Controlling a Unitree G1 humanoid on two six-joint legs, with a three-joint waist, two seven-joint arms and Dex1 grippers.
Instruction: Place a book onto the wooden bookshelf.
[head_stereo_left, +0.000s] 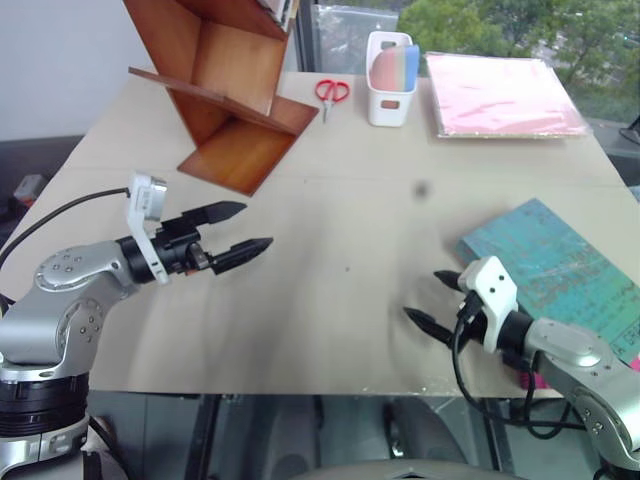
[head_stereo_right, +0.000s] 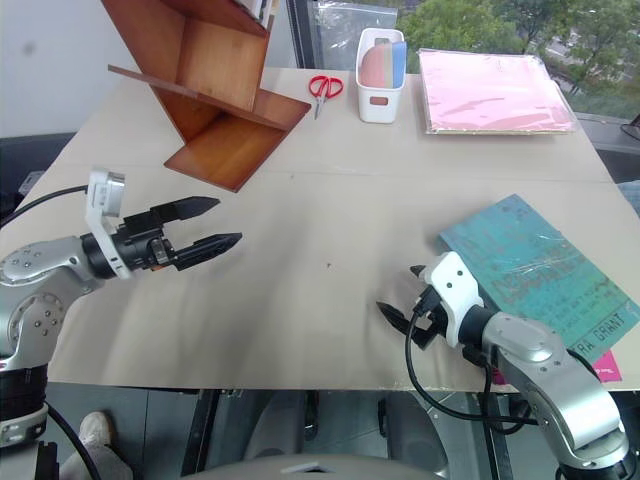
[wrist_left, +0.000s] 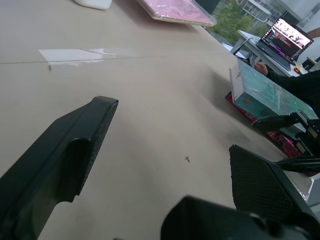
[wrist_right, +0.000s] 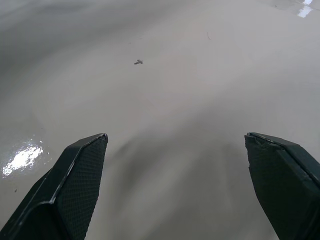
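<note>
The teal-green book (head_stereo_left: 560, 265) lies flat on the table at the right, on top of a magenta-pink book whose corner shows under it (head_stereo_right: 605, 368). The wooden bookshelf (head_stereo_left: 225, 85) of tilted reddish-brown boards stands at the far left of the table. My right gripper (head_stereo_left: 428, 300) hovers open just left of the book's near corner, nothing between its fingers. My left gripper (head_stereo_left: 245, 228) hangs open over the bare table at the left, in front of the bookshelf and pointing right. The left wrist view shows the book (wrist_left: 260, 95) and the right gripper's fingers (wrist_left: 277, 121) in front of it.
Red scissors (head_stereo_left: 331, 93), a white holder (head_stereo_left: 390, 80) with coloured sheets and a pink folder stack (head_stereo_left: 500, 95) lie along the far edge. A laptop (wrist_left: 286, 40) and a person's dark sleeve (wrist_left: 300, 85) show off to the right. The table's front edge (head_stereo_left: 300, 390) is close below both grippers.
</note>
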